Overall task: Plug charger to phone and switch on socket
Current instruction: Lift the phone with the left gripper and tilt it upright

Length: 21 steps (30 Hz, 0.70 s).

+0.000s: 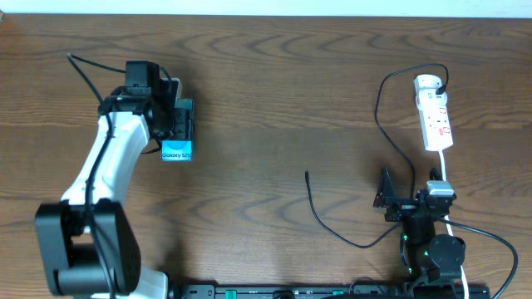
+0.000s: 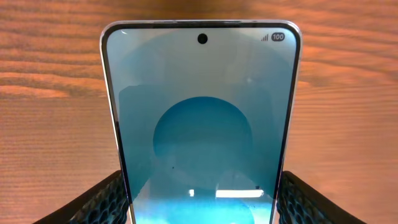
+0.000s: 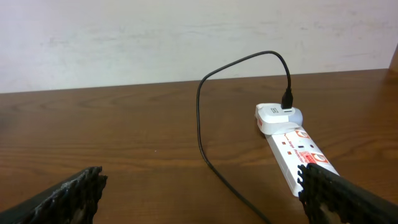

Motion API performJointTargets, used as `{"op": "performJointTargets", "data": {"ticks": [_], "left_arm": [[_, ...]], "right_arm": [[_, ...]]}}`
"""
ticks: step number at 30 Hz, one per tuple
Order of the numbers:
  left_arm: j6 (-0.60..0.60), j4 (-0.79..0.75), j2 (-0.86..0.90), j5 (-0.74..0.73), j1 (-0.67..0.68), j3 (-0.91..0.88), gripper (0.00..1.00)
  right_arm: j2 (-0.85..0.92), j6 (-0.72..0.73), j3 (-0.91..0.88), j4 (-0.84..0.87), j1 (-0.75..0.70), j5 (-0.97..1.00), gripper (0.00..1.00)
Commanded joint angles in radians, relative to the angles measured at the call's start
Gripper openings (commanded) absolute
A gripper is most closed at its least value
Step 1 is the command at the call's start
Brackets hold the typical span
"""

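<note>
The phone (image 1: 177, 152), blue-cyan screen with a white "Galaxy S25" band, is held up over the left of the table. My left gripper (image 1: 175, 123) is shut on the phone, one finger on each long edge. In the left wrist view the phone (image 2: 202, 106) fills the frame between the fingers of the left gripper (image 2: 202, 202). The socket (image 1: 435, 116) is a white strip at the far right, with a white adapter (image 3: 273, 117) plugged in. The charger cable (image 1: 320, 218) runs from the adapter to its free tip (image 1: 307, 174). My right gripper (image 1: 410, 193) is open and empty; in the right wrist view (image 3: 199, 199) the cable (image 3: 200, 124) runs between its fingers.
The socket (image 3: 297, 155) lies just inside my right finger in the right wrist view. Its white cord (image 1: 445, 170) runs toward the near edge past the right arm. A pale wall stands behind the table's far edge.
</note>
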<state>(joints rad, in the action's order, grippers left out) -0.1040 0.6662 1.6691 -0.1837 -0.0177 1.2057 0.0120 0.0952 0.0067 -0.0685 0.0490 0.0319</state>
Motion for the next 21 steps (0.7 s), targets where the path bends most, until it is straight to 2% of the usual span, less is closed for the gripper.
{"op": "performJointTargets", "data": {"ticks": [1, 5, 10, 21], "left_arm": [[0.042, 0.01, -0.092, -0.098, -0.003, 0.014, 0.07], [0.124, 0.029, -0.145, -0.117, -0.003, 0.014, 0.07], [0.22, 0.056, -0.191, -0.223, -0.003, 0.014, 0.07], [0.701, 0.115, -0.204, -0.361, -0.003, 0.014, 0.07]], "right_arm": [[-0.005, -0.006, -0.001, -0.003, 0.007, -0.001, 0.99], [-0.005, -0.006, -0.001, -0.003, 0.007, -0.001, 0.99], [-0.005, -0.006, -0.001, -0.003, 0.007, -0.001, 0.99], [-0.005, -0.006, -0.001, -0.003, 0.007, -0.001, 0.99]]}}
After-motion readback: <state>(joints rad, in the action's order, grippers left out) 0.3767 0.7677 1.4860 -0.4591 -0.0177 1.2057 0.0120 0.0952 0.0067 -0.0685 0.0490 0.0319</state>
